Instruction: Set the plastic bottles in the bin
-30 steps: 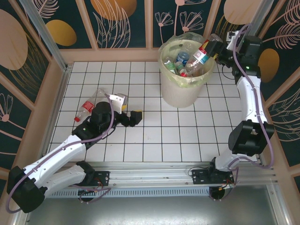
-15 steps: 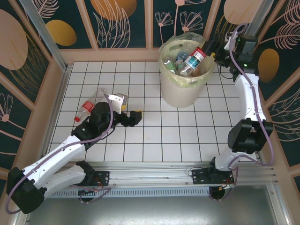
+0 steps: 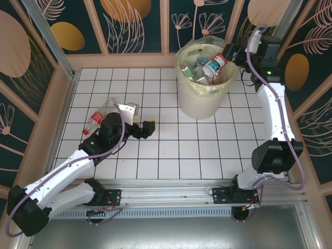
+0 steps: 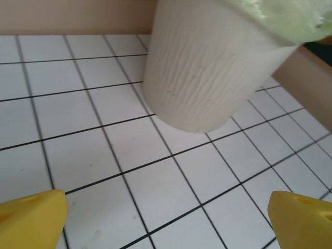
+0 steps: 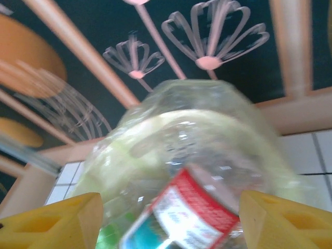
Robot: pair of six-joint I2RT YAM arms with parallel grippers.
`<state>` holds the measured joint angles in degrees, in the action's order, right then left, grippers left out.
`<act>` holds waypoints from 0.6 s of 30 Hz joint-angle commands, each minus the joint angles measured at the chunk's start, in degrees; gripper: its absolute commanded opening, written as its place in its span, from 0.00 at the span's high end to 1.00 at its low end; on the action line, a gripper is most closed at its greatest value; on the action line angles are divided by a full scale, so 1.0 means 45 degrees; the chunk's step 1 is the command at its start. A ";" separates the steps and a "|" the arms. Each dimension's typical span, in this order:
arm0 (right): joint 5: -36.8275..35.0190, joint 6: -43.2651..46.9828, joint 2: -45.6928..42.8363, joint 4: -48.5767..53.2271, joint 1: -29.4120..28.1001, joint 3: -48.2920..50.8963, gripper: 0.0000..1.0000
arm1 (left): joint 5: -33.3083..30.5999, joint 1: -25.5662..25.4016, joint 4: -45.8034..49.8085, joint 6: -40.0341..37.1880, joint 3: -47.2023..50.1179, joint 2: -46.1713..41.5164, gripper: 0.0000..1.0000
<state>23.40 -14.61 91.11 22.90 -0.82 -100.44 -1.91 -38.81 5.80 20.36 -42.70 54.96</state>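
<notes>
White-tiled table (image 3: 171,155): bin (image 3: 199,101) by far edge, right side; right gripper (image 5: 168,220) spread wide at red-labelled bottle (image 3: 214,65) inside; left gripper (image 4: 166,220) spread, empty.

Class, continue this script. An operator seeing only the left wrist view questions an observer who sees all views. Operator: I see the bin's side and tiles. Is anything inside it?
Observer: Yes, the bin holds several plastic bottles.
Operator: Where is the right gripper?
Observer: The right gripper is open at the bin's far right rim, with a red-labelled bottle just before it, over the pile.
Operator: Any bottles outside the bin?
Observer: A red-capped bottle lies on the tiles left of the left gripper, partly hidden by that arm.
</notes>
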 commanded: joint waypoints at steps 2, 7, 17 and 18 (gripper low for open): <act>0.0215 0.1020 0.0283 -0.0342 -0.0940 -0.0669 0.32 | -0.2430 0.0042 0.1931 0.0375 -0.1170 0.0404 0.02; -0.0813 0.0645 0.0832 -0.0395 -0.1204 -0.0355 0.37 | -0.2975 0.1306 0.3365 0.0599 -0.1720 0.0790 0.01; -0.0904 0.0276 0.0850 -0.1349 -0.0886 0.1400 0.40 | -0.3491 0.3956 0.5294 -0.0273 -0.2639 0.1506 0.01; -0.0838 0.0297 0.0815 -0.1427 -0.0882 0.1420 0.40 | -0.3359 0.4201 0.5383 -0.0352 -0.2690 0.1568 0.01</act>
<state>19.33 -12.73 94.21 18.50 -4.93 -95.37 -16.56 -21.98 26.13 20.73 -53.06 61.32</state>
